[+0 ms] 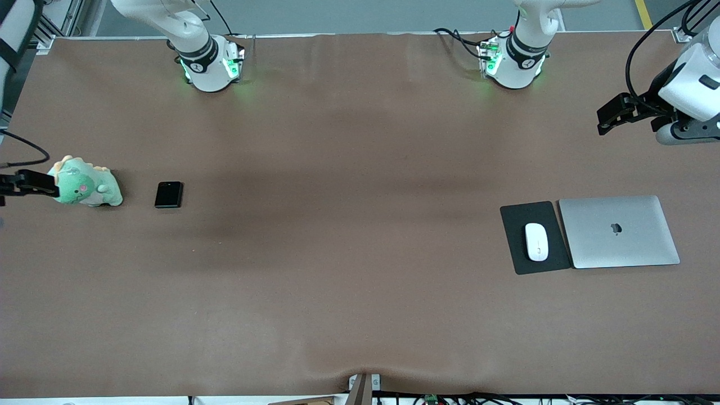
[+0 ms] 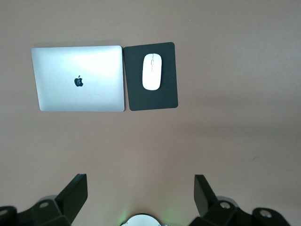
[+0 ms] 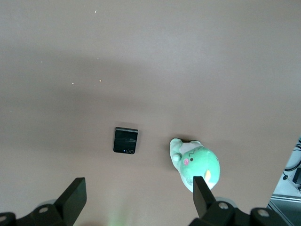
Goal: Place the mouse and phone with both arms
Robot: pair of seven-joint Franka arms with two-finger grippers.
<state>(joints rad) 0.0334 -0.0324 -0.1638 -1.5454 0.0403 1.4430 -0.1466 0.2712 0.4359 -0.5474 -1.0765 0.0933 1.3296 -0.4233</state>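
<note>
On the brown table (image 1: 349,292), toward the left arm's end: white mouse (image 1: 536,242) lying on a dark pad (image 1: 514,216), pad just beside a closed silver laptop (image 1: 619,232). Toward the right arm's end: black folded phone (image 1: 169,194) flat on the table, near a green plush toy (image 1: 87,183) but apart from it. Left gripper (image 1: 610,119): up in the air over the table at its own end, fingers (image 2: 75,193) spread apart, holding nothing. Right gripper (image 1: 25,183): raised beside the plush toy, fingers (image 3: 73,197) spread apart, holding nothing.
</note>
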